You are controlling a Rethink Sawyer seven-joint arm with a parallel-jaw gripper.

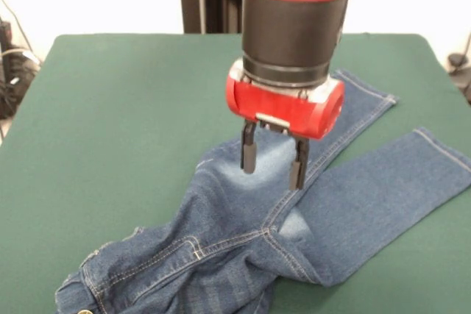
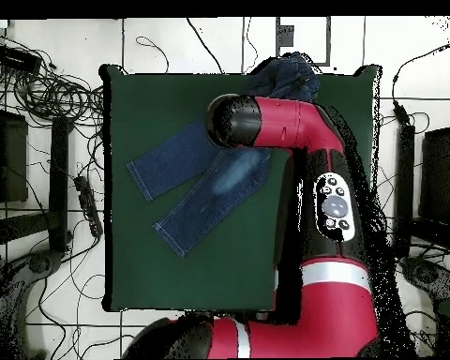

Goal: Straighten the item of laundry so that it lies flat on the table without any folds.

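The item of laundry [image 1: 353,204] is a small pair of blue jeans lying on the green table [image 1: 132,108]. Its two legs spread toward the right. The waistband end [image 1: 96,284] is bunched and creased at the near left edge. My gripper [image 1: 274,159] points straight down over the pale faded thigh patch near the crotch. It is open, with nothing between the fingers, and its tips are well above the fabric. In the overhead view the arm's wrist [image 2: 233,122] hides the gripper. The jeans [image 2: 196,192] run from the table's middle up to its top edge.
The rumpled waistband [image 2: 290,75] reaches the table's [image 2: 154,262] top edge in the overhead view. Cables [image 2: 51,89] and dark equipment lie on the floor to the left. The red arm [image 2: 327,187] crosses the table's right side.
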